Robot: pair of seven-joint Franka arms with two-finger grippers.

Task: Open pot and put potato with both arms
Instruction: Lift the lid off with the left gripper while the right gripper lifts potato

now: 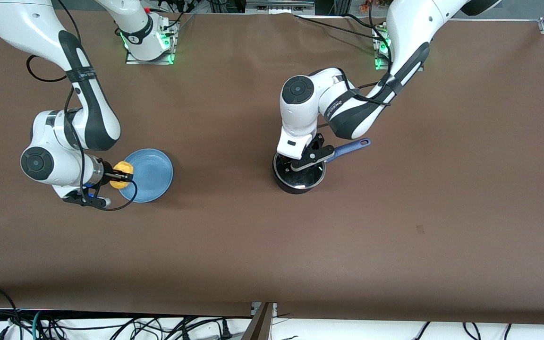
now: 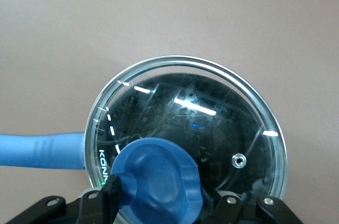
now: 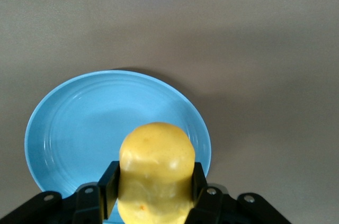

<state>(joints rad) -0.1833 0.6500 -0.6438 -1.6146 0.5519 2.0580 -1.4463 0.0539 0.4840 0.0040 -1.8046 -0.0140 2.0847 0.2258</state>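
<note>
My right gripper point(image 3: 153, 189) was closed on the potato point(image 3: 156, 173) over the plate point(image 3: 69, 128); my left gripper point(image 2: 159, 195) clamped the lid's knob point(image 2: 156, 179), the lid already off the pot point(image 1: 299, 174), 2 steps left

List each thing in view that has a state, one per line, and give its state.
pot: on the table, lid off.
glass lid: held just above the pot.
potato: held above the plate's rim.
plate: bare.
left gripper: shut on the lid's knob.
right gripper: shut on the potato.
</note>
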